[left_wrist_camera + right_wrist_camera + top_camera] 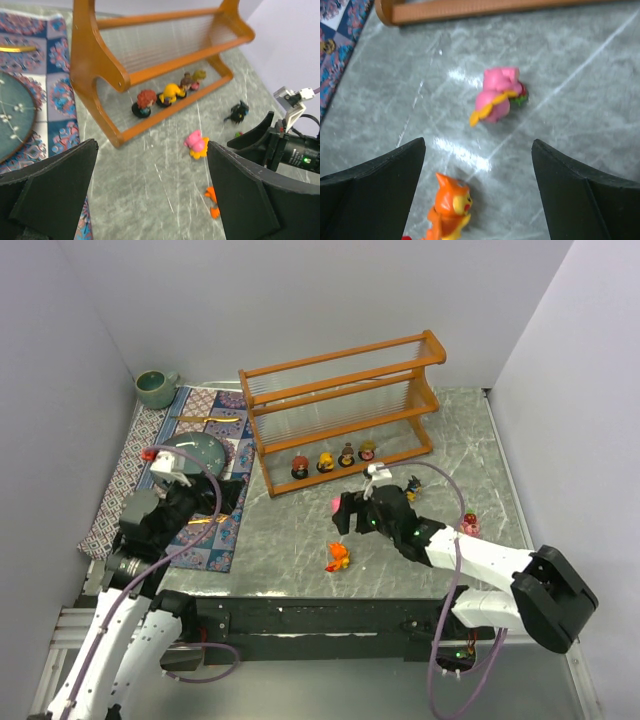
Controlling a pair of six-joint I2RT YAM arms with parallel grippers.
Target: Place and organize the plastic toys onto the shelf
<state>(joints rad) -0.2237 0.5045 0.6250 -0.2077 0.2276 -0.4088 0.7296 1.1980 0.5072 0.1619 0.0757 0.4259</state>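
— Where is the shelf (345, 410)?
— At the back of the counter (470, 440), with a row of four toys (324, 463) on its lowest tier.
— The grippers?
— The right gripper (477, 150) is spread and empty above the tipped pink toy (495, 100). The left gripper (152, 145) is also wide and empty.
— Anything unclear?
— The orange toy (451, 205) is cut off at the frame edge, and the black toy (239, 111) is too small to read.

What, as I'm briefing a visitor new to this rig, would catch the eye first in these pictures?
The orange-brown wooden shelf at the far side of the table stands out first, four toys lined along its bottom tier. Next comes the bright pink toy on the grey surface before it, an orange toy nearer, both framed by the open right gripper.
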